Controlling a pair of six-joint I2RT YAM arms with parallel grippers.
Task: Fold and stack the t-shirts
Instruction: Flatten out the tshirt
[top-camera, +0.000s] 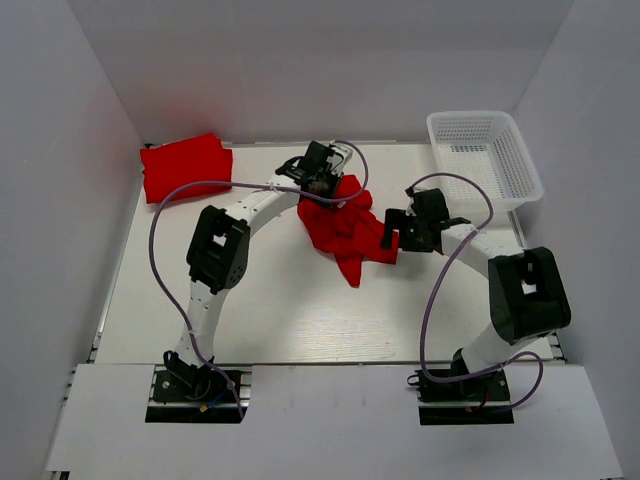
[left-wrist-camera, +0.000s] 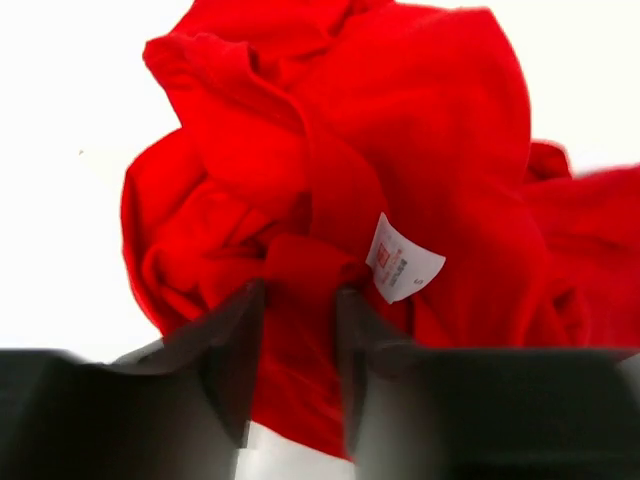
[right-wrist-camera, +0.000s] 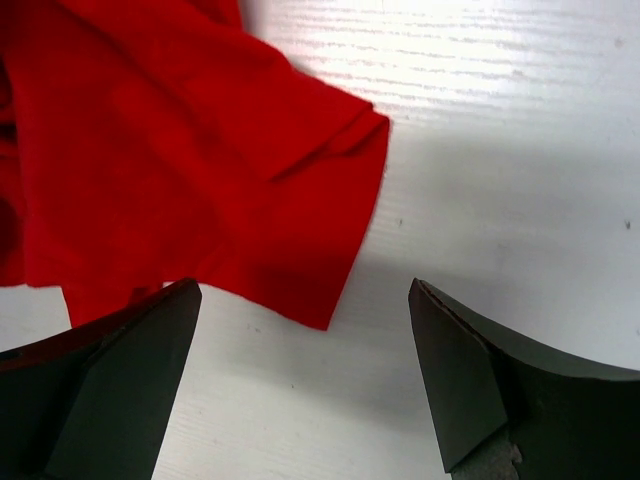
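Observation:
A crumpled red t-shirt (top-camera: 345, 232) lies in a heap at the middle of the table. A second red t-shirt (top-camera: 185, 166) lies folded at the back left. My left gripper (top-camera: 325, 186) is at the heap's far edge, closing on a fold of the crumpled t-shirt (left-wrist-camera: 300, 300) near its white label (left-wrist-camera: 402, 259). My right gripper (top-camera: 392, 230) is open and empty just above the table at the heap's right edge. In the right wrist view a corner of the shirt (right-wrist-camera: 200, 170) lies just ahead of the wide-apart fingers (right-wrist-camera: 455, 365).
A white plastic mesh basket (top-camera: 483, 155) stands at the back right corner. White walls close in the table on the left, back and right. Purple cables loop off both arms.

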